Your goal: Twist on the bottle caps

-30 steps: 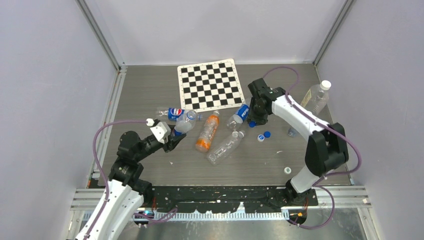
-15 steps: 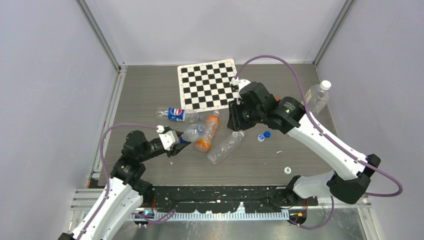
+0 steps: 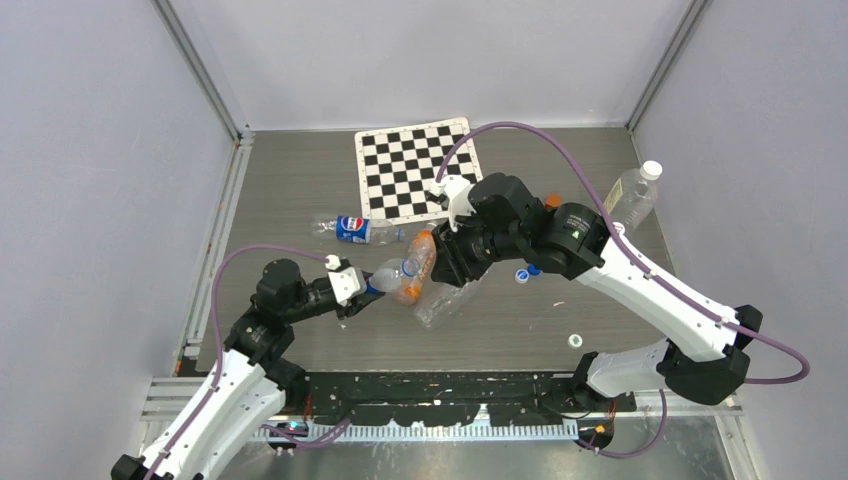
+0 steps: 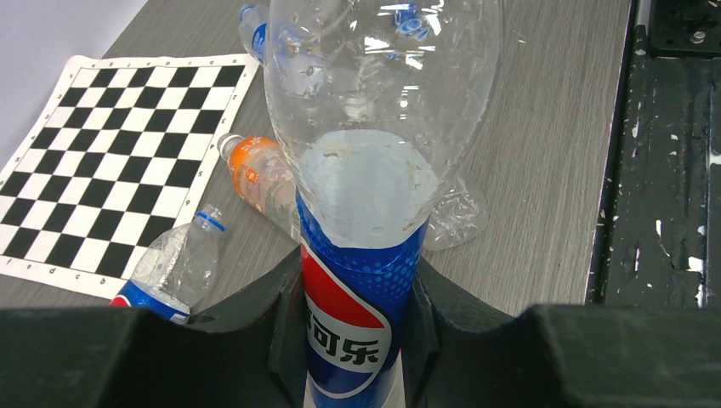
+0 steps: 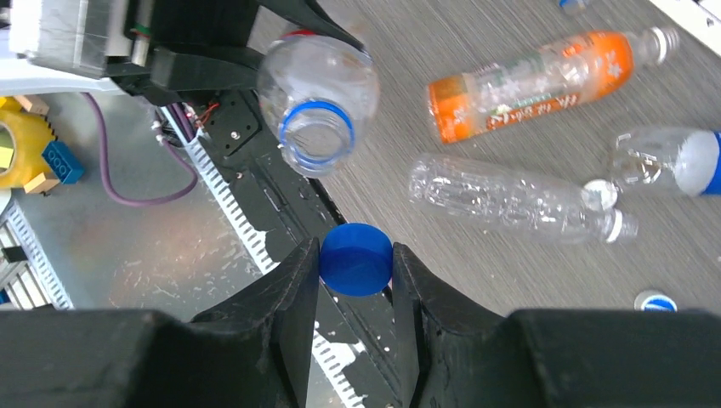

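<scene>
Right wrist: smooth round blue cap (image 5: 356, 258) pinched in right gripper (image 5: 355, 260), near blue-ringed open mouth of clear Pepsi bottle (image 5: 333, 72). Glossy labelled body clamped in left gripper (image 4: 357, 297).

Left jaws grip a clear bottle (image 3: 388, 274) beside the orange bottle (image 3: 418, 262).
</scene>
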Controlling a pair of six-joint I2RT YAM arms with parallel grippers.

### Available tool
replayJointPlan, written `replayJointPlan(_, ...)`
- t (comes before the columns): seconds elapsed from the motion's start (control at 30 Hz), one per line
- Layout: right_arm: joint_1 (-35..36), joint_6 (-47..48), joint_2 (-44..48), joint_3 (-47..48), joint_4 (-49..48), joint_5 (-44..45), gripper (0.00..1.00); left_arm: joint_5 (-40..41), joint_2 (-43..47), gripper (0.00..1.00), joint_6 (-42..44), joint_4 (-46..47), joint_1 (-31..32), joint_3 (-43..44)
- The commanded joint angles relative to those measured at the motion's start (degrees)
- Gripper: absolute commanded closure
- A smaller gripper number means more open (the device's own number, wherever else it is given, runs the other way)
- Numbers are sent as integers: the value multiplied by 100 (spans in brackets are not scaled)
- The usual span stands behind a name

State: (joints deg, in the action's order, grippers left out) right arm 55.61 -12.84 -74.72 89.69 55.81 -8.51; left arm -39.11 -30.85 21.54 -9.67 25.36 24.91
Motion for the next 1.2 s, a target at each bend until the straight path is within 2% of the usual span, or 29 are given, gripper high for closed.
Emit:
replayJointPlan(0.0, 95, 413, 57, 160, -556, -349, 82, -169, -43, 63, 85, 79, 64, -4)
replayJointPlan(0.7, 104, 698, -275, 142, -1021, -791, 81, -347, -51, 64, 138, 79, 197, -21)
replayJointPlan(1.17, 106, 879, -424, 171, -743, -1073, 81, -495, -25, 65, 156, 79, 214, -21)
